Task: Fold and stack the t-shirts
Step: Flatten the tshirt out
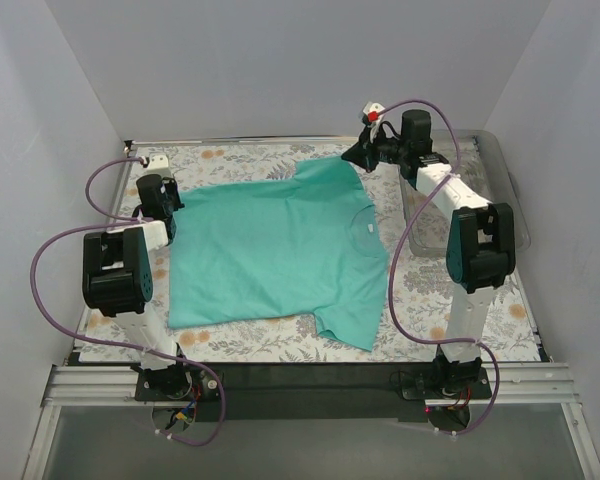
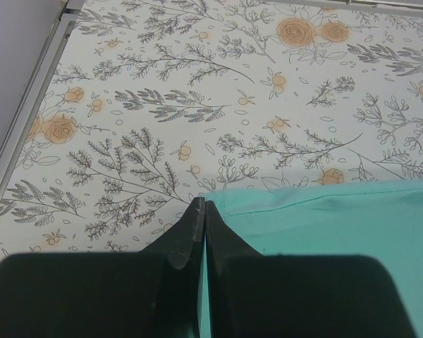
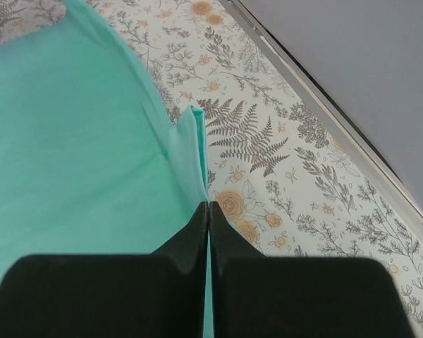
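T-shirt spread out, far edge lifted off the table; left hand clamped on its hem corner, right hand clamped on sleeve edge.

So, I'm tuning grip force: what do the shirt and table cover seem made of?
The shirt: soft matte cloth, probably cotton knit; it creases and folds at the edge. The table cover: smooth floral-printed sheet, vinyl or fabric, unclear.

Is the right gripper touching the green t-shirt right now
Touching. In the right wrist view the right gripper is shut on a raised fold at the edge of the t-shirt, and teal cloth shows between the jaws.
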`<action>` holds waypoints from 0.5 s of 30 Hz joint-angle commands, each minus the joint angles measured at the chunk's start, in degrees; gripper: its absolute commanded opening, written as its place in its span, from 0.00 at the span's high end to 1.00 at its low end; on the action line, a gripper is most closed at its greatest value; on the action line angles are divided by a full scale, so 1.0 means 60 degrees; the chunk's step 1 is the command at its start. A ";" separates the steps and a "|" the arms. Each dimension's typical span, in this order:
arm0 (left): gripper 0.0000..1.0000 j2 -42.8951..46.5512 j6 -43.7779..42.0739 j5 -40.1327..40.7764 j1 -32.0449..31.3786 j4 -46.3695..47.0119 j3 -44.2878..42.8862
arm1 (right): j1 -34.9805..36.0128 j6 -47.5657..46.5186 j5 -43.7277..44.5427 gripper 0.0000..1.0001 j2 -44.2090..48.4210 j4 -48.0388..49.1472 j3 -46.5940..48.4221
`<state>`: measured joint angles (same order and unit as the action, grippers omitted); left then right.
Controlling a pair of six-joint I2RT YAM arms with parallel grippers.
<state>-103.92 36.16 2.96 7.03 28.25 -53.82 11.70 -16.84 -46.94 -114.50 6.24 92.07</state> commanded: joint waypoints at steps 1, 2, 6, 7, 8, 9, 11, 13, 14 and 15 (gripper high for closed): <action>1.00 0.0591 -0.0168 -0.0025 0.0088 0.0067 0.0166 | -0.0149 -0.0225 -0.0263 0.99 0.0640 0.0366 -0.0213; 1.00 0.0606 -0.0168 -0.0025 0.0074 0.0067 0.0181 | -0.0163 -0.0240 -0.0263 0.99 0.0684 0.0366 -0.0315; 1.00 0.0635 -0.0168 -0.0039 0.0089 0.0009 0.0211 | -0.0237 -0.0328 -0.0278 0.99 0.0860 0.0381 -0.0579; 1.00 0.0679 -0.0168 -0.0039 0.0089 -0.0006 0.0225 | -0.0266 -0.0342 -0.0278 0.99 0.0904 0.0381 -0.0652; 1.00 0.0694 -0.0168 -0.0083 0.0089 -0.0006 0.0225 | -0.0281 -0.0357 -0.0278 0.99 0.0933 0.0381 -0.0740; 1.00 0.0708 -0.0168 -0.0083 0.0089 -0.0021 0.0240 | -0.0281 -0.0372 -0.0278 0.99 0.0963 0.0381 -0.0799; 1.00 0.0738 -0.0168 -0.0069 0.0089 -0.0050 0.0254 | -0.0310 -0.0372 -0.0263 0.99 0.1036 0.0410 -0.0873; 1.00 0.0781 -0.0168 -0.0098 0.0103 -0.0050 0.0298 | -0.0325 -0.0386 -0.0248 0.99 0.1094 0.0439 -0.0975; 1.00 0.0782 -0.0182 -0.0113 0.0089 -0.0065 0.0328 | -0.0325 -0.0387 -0.0234 0.99 0.1124 0.0454 -0.1004; 1.00 0.0825 -0.0182 -0.0113 0.0089 -0.0065 0.0371 | -0.0339 -0.0372 -0.0205 0.99 0.1138 0.0469 -0.1034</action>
<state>-103.00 35.81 2.63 7.22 27.97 -52.84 10.09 -18.33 -47.59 -111.42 6.39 86.37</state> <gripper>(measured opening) 0.012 0.019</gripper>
